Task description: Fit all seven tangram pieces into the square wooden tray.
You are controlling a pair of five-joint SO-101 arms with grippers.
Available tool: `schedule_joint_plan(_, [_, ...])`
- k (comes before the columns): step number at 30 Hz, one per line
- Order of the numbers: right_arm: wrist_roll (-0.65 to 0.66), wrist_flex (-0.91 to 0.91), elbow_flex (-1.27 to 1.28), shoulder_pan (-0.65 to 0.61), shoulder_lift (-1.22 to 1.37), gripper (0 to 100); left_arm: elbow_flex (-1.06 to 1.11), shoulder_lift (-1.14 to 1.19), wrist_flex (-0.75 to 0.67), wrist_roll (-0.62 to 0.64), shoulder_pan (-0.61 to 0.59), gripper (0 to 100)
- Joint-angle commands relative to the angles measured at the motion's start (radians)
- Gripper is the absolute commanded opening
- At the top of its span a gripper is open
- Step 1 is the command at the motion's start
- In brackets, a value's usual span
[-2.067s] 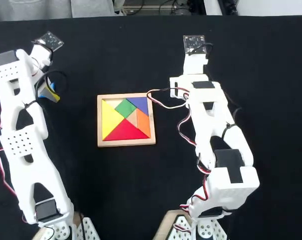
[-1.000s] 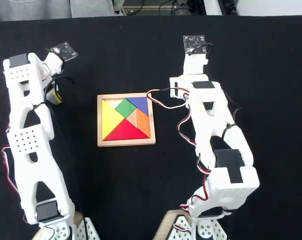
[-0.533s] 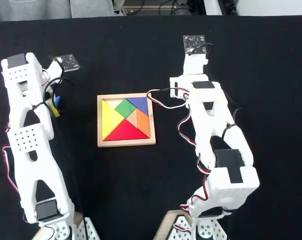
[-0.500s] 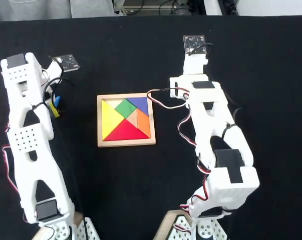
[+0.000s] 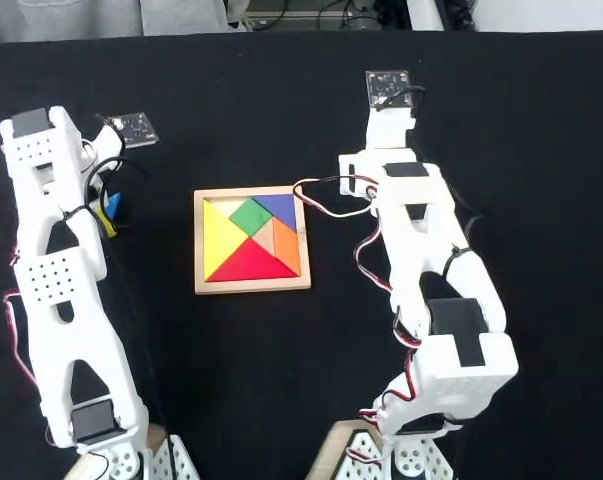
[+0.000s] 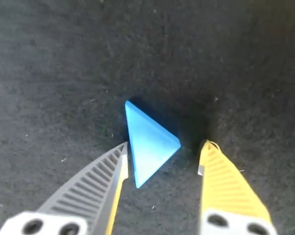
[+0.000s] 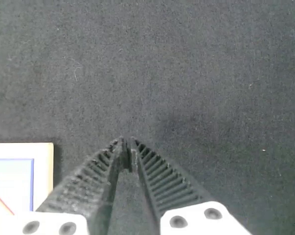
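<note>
The blue triangle (image 6: 149, 142) lies flat on the black tabletop (image 5: 231, 380), well apart from the wooden tray (image 5: 251, 288), with the left jaws spread open on either side of it: one tip is just beside its long edge, the other a little off its far corner. It is probably painted wood, so light, stiff and smooth. With no parallel sides it may twist or squirt out, so the best hold is a flat edge against the opposite corner, low down. The right jaws are closed on nothing beside the tray's corner (image 7: 20, 147).
</note>
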Motion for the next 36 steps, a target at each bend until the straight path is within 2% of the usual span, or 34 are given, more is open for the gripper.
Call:
schedule_joint_plan(1, [0.011, -0.018, -0.073, 0.006, -0.008, 1.1, -0.016, 0.025, 0.009, -0.014, 0.008, 23])
schedule_joint_plan(8, [0.011, -0.017, -0.073, 0.006, -0.008, 1.1, -0.019, 0.028, 0.015, -0.003, 0.010, 9])
schedule_joint_plan(17, [0.011, -0.017, -0.073, 0.006, -0.008, 1.1, -0.008, -0.071, 0.020, 0.092, 0.019, 16])
schedule_joint_plan(21, [0.011, -0.017, -0.073, 0.006, -0.008, 1.1, 0.091, -0.173, 0.020, 0.100, 0.044, 17])
schedule_joint_plan(23, [0.011, -0.017, -0.073, 0.006, -0.008, 1.1, 0.176, -0.229, 0.020, 0.103, 0.062, 24])
schedule_joint_plan(26, [0.011, -0.017, -0.073, 0.006, -0.008, 1.1, 0.272, -0.284, 0.014, 0.103, 0.074, 42])
schedule_joint_plan(27, [0.011, -0.017, -0.073, 0.006, -0.008, 1.1, 0.280, -0.285, 0.008, 0.103, 0.073, 43])
schedule_joint_plan(32, [0.011, -0.017, -0.073, 0.006, -0.008, 1.1, 0.286, -0.285, -0.083, 0.120, 0.051, 34])
schedule_joint_plan(36, [0.011, -0.017, -0.073, 0.006, -0.008, 1.1, 0.288, -0.284, -0.181, 0.279, 0.044, 32])
